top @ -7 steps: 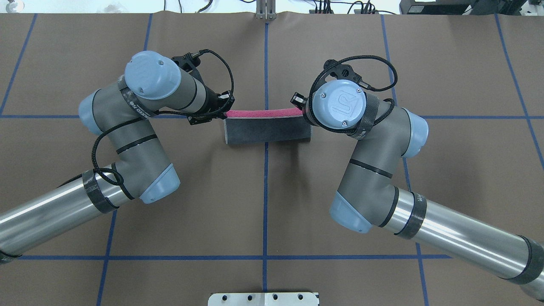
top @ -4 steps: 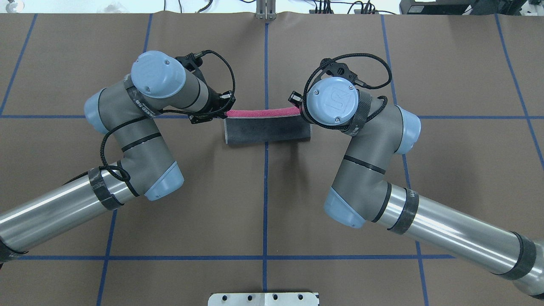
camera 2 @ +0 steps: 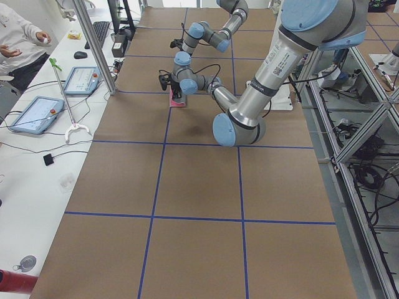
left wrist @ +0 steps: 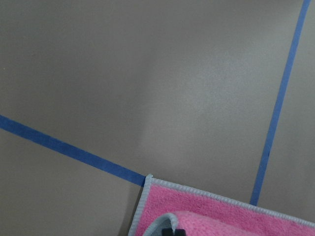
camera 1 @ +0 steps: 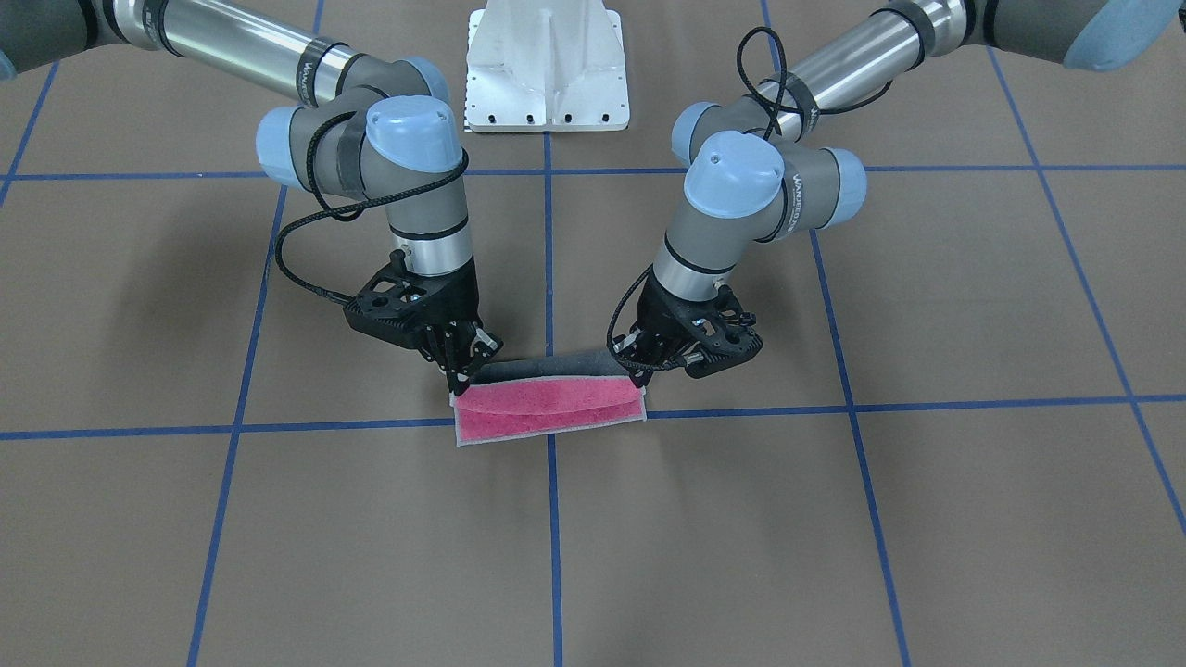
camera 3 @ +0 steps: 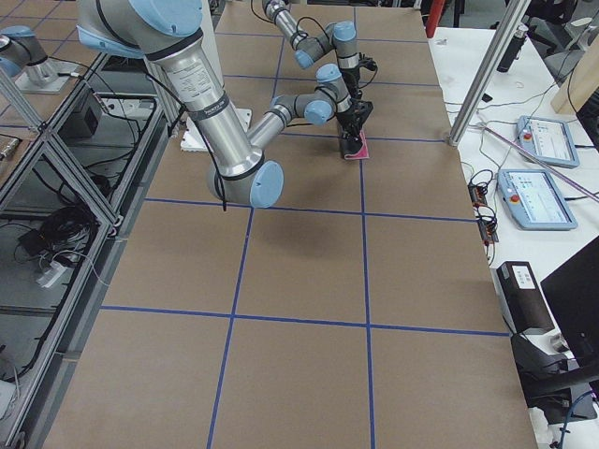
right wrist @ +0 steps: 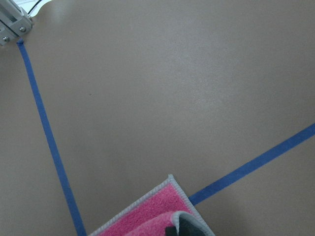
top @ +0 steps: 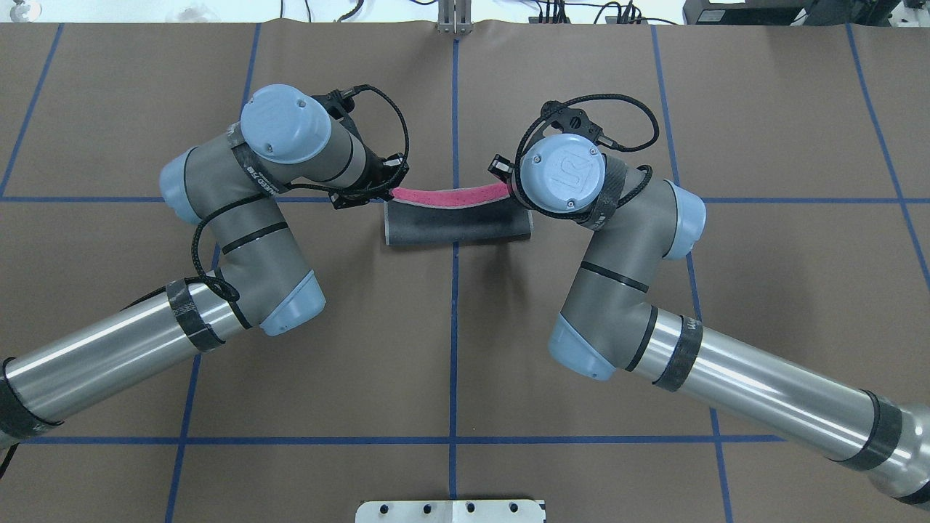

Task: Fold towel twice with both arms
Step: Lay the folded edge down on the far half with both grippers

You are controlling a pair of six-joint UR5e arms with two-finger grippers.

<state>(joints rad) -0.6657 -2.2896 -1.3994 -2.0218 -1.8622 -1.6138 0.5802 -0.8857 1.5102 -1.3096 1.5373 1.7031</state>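
Observation:
The towel (camera 1: pixel 547 414) lies at the table's centre, half folded, its pink face turned up in the front-facing view. From overhead its dark grey face (top: pixel 454 225) rolls over toward the far side. My left gripper (camera 1: pixel 638 382) is shut on one lifted corner and my right gripper (camera 1: pixel 460 384) is shut on the other. The raised edge sags between them just above the pink layer on the table. Overhead, the left gripper (top: pixel 389 191) shows at the towel's end, while the right one is hidden under its wrist. Both wrist views show a pink corner (left wrist: pixel 221 216) (right wrist: pixel 142 216) below.
Blue tape lines (top: pixel 454 327) grid the brown table cover. The white pedestal base (camera 1: pixel 547 65) stands behind the towel on the robot's side. A side table with tablets (camera 2: pixel 31 115) and a person's sleeve (camera 2: pixel 15 31) lies beyond the far edge.
Both arms have carried the held edge farther from the robot's base and drawn slightly closer together. The dark grey band seen from overhead has narrowed and the pink edge sags more.

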